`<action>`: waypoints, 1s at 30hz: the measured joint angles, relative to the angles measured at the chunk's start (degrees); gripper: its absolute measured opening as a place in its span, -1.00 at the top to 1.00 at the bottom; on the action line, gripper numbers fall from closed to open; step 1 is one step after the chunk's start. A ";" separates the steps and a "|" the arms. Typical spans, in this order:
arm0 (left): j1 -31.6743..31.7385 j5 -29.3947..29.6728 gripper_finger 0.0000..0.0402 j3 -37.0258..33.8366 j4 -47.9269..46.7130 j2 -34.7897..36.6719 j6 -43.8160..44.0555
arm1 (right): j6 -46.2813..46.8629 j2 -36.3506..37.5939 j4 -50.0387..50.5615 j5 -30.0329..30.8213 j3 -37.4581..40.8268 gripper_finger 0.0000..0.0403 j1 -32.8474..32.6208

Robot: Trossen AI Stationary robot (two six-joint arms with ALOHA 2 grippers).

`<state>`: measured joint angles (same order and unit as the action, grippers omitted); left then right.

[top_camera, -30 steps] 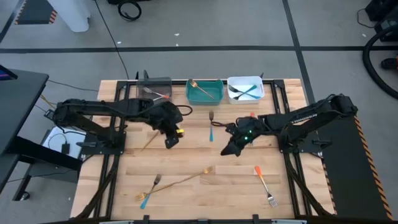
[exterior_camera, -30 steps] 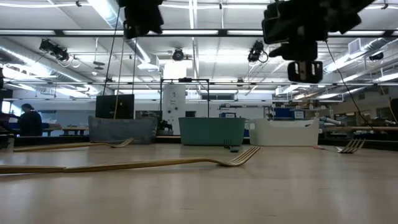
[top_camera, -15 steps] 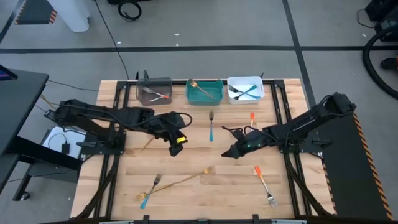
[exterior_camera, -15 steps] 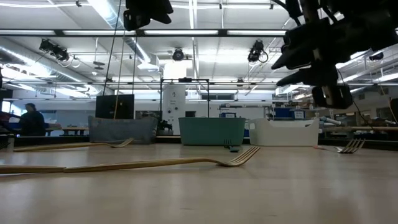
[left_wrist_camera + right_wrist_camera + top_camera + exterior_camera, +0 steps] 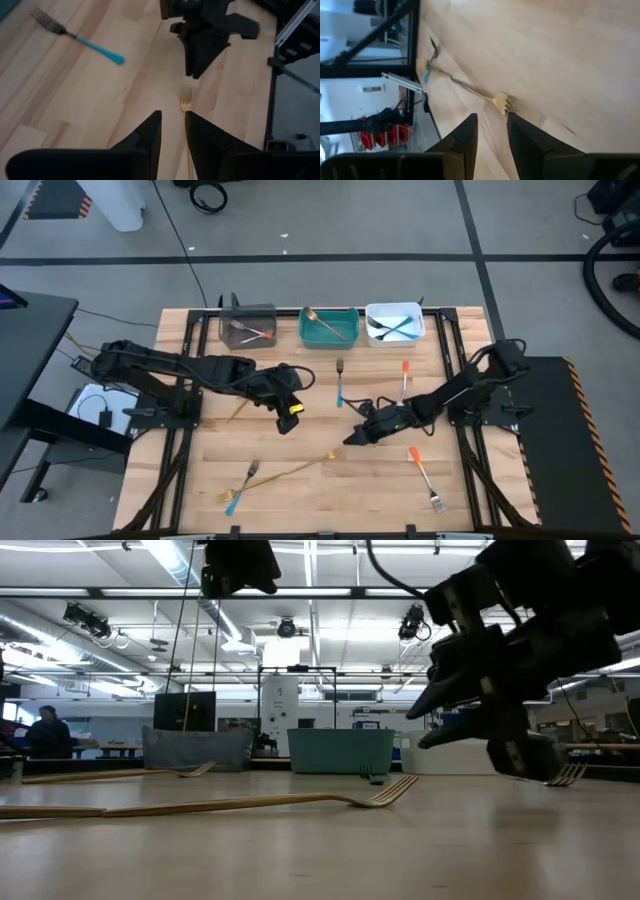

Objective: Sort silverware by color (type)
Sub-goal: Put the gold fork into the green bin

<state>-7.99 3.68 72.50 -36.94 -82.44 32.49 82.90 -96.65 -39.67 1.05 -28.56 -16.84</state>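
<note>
A gold fork and a second gold utensil lie flat, end to end, near the table's near edge, the gold fork's tines toward the right; a blue-handled fork lies across the second gold one near its head. My right gripper hovers low just right of those tines, narrowly open, touching nothing. My left gripper hangs higher over the table's middle, narrowly open and empty, with the gold tines ahead of it. Other pieces lie flat: a third gold utensil, a blue-handled fork, an orange-handled piece and an orange-handled fork.
Three bins stand along the far edge: grey, teal and white, each with cutlery inside. Bare wood lies between the two grippers. The arm bases stand at the table's left and right sides.
My right gripper has come down and moved toward the near-left, ending close beside the gold fork's tines. My left gripper has drifted a little toward the near edge and right. No silverware has moved.
</note>
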 joint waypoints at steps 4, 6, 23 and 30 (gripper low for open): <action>0.04 0.00 0.52 0.03 -0.04 -0.95 -0.04 | -1.46 -4.70 0.23 -2.44 -3.72 0.44 0.00; 0.04 0.00 0.52 0.03 0.48 -1.29 -0.05 | -1.75 -6.43 0.26 -3.10 -5.13 0.44 0.10; -0.71 -0.02 0.52 0.03 -0.47 -1.30 -0.13 | -2.58 -5.56 7.04 -1.49 -6.16 0.44 0.50; -2.14 -0.04 0.52 0.03 -0.59 -1.57 -0.16 | -2.74 -5.78 7.26 -1.02 -6.21 0.44 0.48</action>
<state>-10.13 3.64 72.53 -37.54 -84.01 32.34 80.16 -102.43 -32.42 0.03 -34.77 -16.36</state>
